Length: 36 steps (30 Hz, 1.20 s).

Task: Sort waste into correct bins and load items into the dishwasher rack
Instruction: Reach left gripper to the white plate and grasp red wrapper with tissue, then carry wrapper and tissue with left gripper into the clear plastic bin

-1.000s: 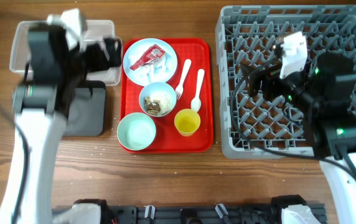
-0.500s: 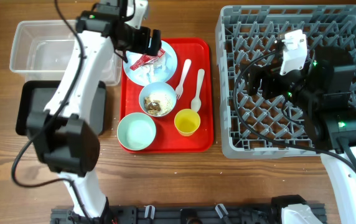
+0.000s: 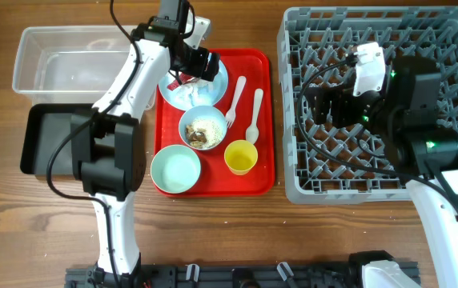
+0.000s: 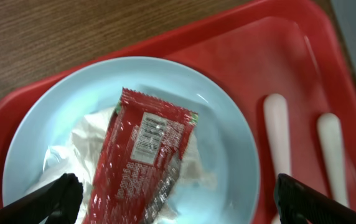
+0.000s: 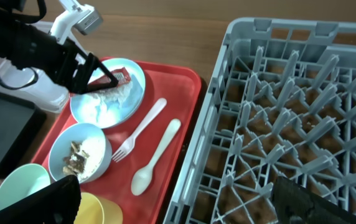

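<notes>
wrapper [image 4: 142, 163], red and white, lies on the white tissue [image 4: 72, 158] on the light blue plate [image 4: 228, 118]. overhead bearings, 12 = far table edge: the plate sits in the 11 o'clock corner of the red tray [image 3: 266, 120], its rim close to the tray lip at 12 and 9.

in the left wrist view the wrapper runs from near the plate's upper rim past the picture's lower edge, with bare plate to its right.

left gripper [image 4: 178, 198]: hangs over the plate, jaws spread wide, gripping nothing, one fingertip on either side of the wrapper. the tips do not touch the plate.

fork [image 3: 235, 100] and spoon [image 3: 255, 116]: at 3 o'clock of the plate, side by side but apart, handles toward 12. open tray floor lies between spoon and tray lip.

bowl with scraps [image 3: 202, 128]: at 6 o'clock of the plate, just beside it, with the fork tines near its 3 o'clock rim.

mint bowl [image 3: 175, 170]: tray's 7 o'clock corner, rim reaching the lip.

yellow cup [image 3: 240, 157]: upright at 5 o'clock of the scrap bowl, free floor at its 3.

clear tub [image 3: 53, 56]: at 9 o'clock of the tray, just beside it. black tray [image 3: 45, 140] is against its 6 o'clock side. the left arm crosses both.

rack [image 3: 357, 24]: at 3 o'clock, with a narrow strip of table [image 3: 237, 232] between it and the tray.

right gripper [image 5: 181, 202]: over the rack's 9 o'clock half, jaws wide, empty.
</notes>
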### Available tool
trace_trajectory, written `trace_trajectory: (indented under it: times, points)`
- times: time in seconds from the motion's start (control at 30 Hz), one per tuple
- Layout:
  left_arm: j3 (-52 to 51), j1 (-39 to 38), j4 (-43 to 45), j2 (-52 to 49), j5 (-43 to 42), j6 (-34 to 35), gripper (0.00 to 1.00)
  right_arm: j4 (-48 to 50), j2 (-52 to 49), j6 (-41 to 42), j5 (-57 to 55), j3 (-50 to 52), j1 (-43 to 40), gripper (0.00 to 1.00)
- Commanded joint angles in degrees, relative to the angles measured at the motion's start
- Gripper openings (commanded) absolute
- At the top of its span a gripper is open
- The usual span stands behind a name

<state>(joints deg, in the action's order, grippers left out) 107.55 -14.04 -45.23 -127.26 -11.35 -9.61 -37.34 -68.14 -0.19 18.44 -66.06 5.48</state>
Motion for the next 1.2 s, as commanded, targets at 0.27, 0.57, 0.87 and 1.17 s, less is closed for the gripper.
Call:
trace_trajectory:
  times: [0.27, 0.57, 0.87, 1.17]
  points:
    - [1.09, -0.04, 1.75, -7.52, 2.45, -0.59, 0.96, -1.14, -0.81, 0.35, 0.98, -1.33, 0.24, 1.00]
    - [0.33, -0.07, 0.63, -8.52, 2.43, -0.48, 0.41, -1.31, -0.90, 0.39, 0.98, -1.33, 0.24, 1.00]
    - [1.53, -0.07, -0.63, -7.08, 2.21, 3.17, 0.04, -2.36, -0.90, 0.39, 0.98, -1.33, 0.24, 1.00]
    - [12.59, 2.38, -6.64, 4.31, 1.84, 5.84, 0.04, -2.40, -0.90, 0.39, 0.96, -1.33, 0.24, 1.00]
